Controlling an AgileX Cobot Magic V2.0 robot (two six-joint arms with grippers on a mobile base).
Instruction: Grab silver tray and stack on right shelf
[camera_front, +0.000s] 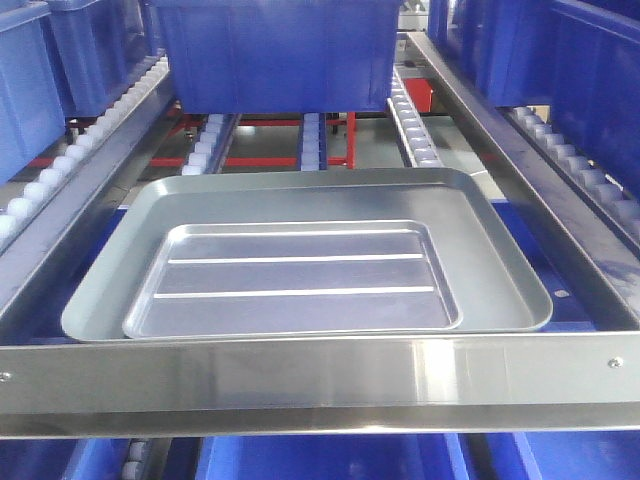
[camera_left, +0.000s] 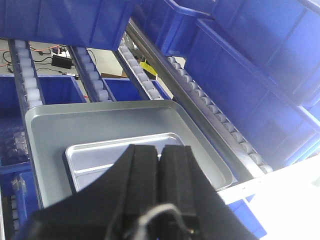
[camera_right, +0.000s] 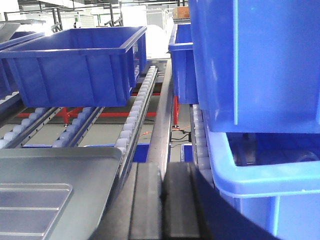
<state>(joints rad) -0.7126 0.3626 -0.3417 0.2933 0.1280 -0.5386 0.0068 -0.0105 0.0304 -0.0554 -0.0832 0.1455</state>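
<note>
The silver tray, shiny with two raised ridges, lies flat inside a larger dull grey tray. Both rest on the roller rack of the right shelf, just behind its broad steel front bar. Neither gripper shows in the front view. In the left wrist view my left gripper is held back in front of the rack, pointing level towards the trays, shut and empty. In the right wrist view my right gripper is shut and empty, right of the grey tray, in line with a steel side rail. Only a corner of the silver tray shows there.
A blue bin sits on the rollers behind the trays. More blue bins crowd the lane on the right, and others stand at the left. Rows of white rollers and sloping steel rails flank the trays.
</note>
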